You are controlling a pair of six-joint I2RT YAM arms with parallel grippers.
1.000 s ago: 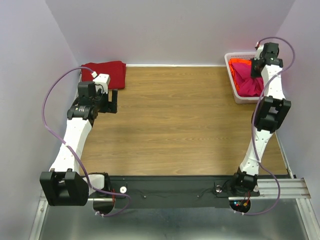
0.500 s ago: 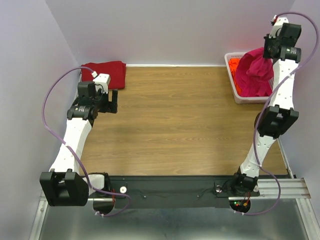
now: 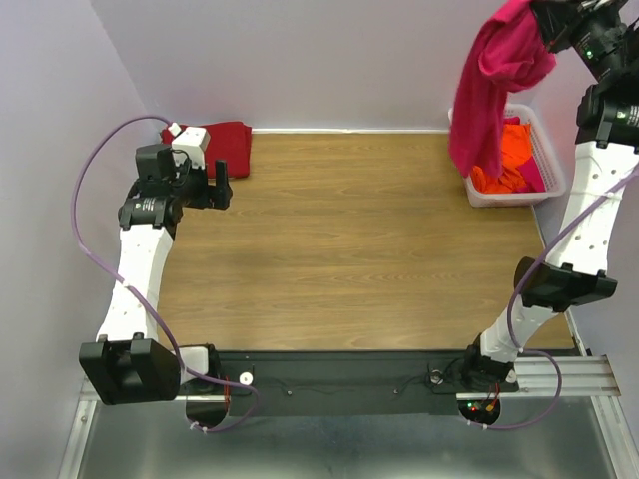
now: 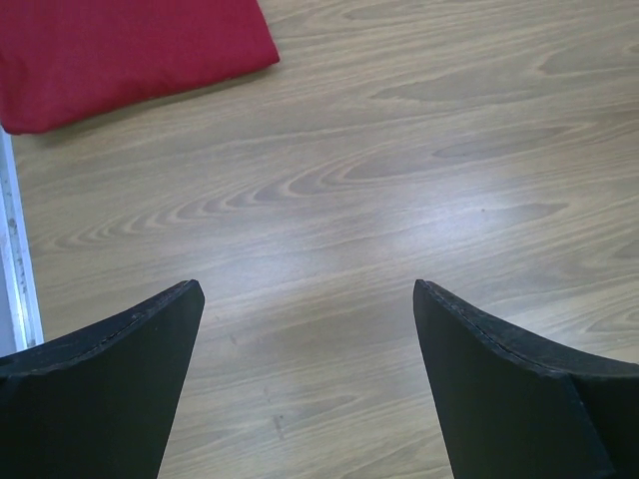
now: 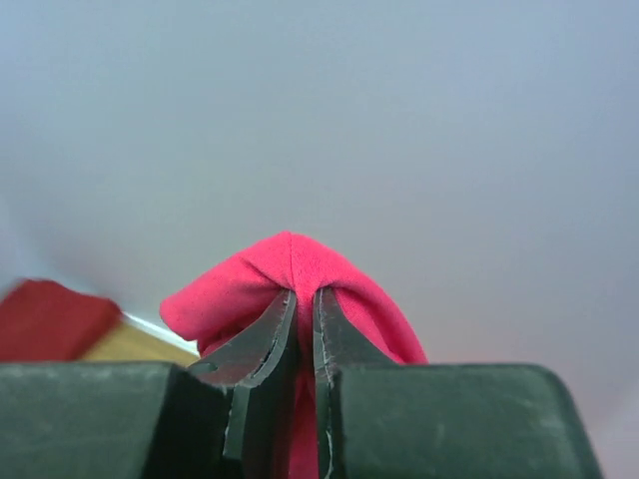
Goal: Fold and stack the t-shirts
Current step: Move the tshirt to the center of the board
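Note:
My right gripper (image 3: 539,14) is raised high at the back right, shut on a bright pink-red t-shirt (image 3: 487,95) that hangs down over the basket; the cloth bulges past the pinching fingertips in the right wrist view (image 5: 292,269). Orange t-shirts (image 3: 504,165) lie in the white basket (image 3: 547,150). A dark maroon-red t-shirt (image 3: 222,142) lies folded at the back left corner, also in the left wrist view (image 4: 120,50). My left gripper (image 3: 220,183) is open and empty just in front of it, above bare wood (image 4: 310,299).
The wooden table (image 3: 349,239) is walled by pale panels at the left, back and right. A purple cable (image 3: 95,190) loops off the left arm. The black base rail (image 3: 339,379) runs along the near edge.
My right gripper has lifted the pink-red t-shirt up out of the basket, and it now hangs free. The left arm has shifted left and back toward the maroon shirt.

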